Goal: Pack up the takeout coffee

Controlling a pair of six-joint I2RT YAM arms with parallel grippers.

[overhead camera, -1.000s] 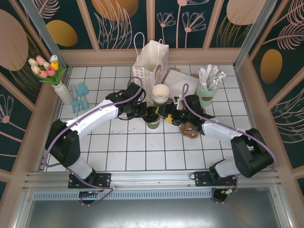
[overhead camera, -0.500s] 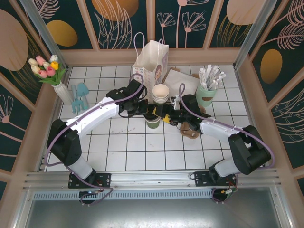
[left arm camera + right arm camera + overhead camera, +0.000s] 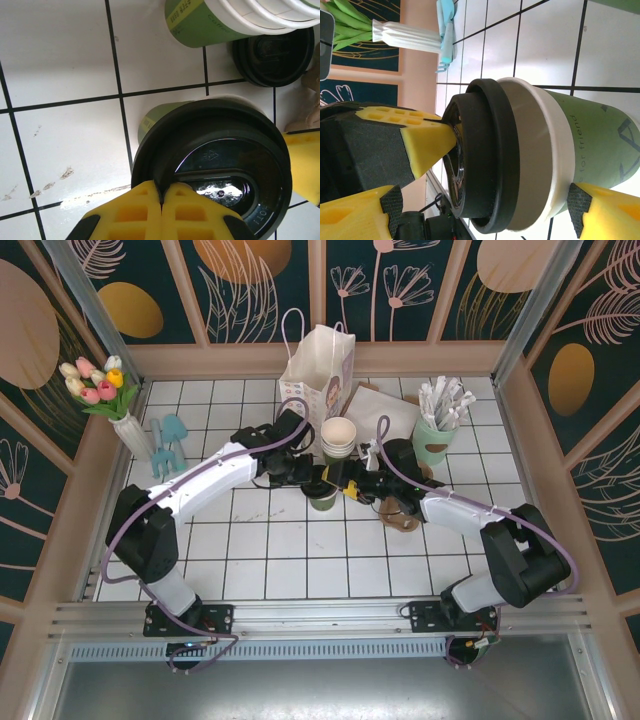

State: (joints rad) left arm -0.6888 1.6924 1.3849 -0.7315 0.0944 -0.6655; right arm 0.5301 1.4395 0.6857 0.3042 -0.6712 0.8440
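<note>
The takeout coffee stands on the tiled table just past its middle. It is upright, its long axis vertical and its black lid facing straight up, so the top view looks down its length. Over the last second the cup has not shifted, and the left arm still reaches in from about 10 o'clock. The left gripper now has its yellow fingers pinched together with nothing between them, their tips resting on the lid's near rim. The right gripper sits at the cup's 3 o'clock, where it was half a second ago. It is rolled on its side with jaws spread wide along the cup's height; whether the lower finger touches the wall I cannot tell. This reads as seating the lid while the other arm steadies the cup, so packing proper has not begun. A stack of cups stands just beyond at 12 o'clock, a spare lid beside it, and the paper bag waits further back at 12 o'clock.
</note>
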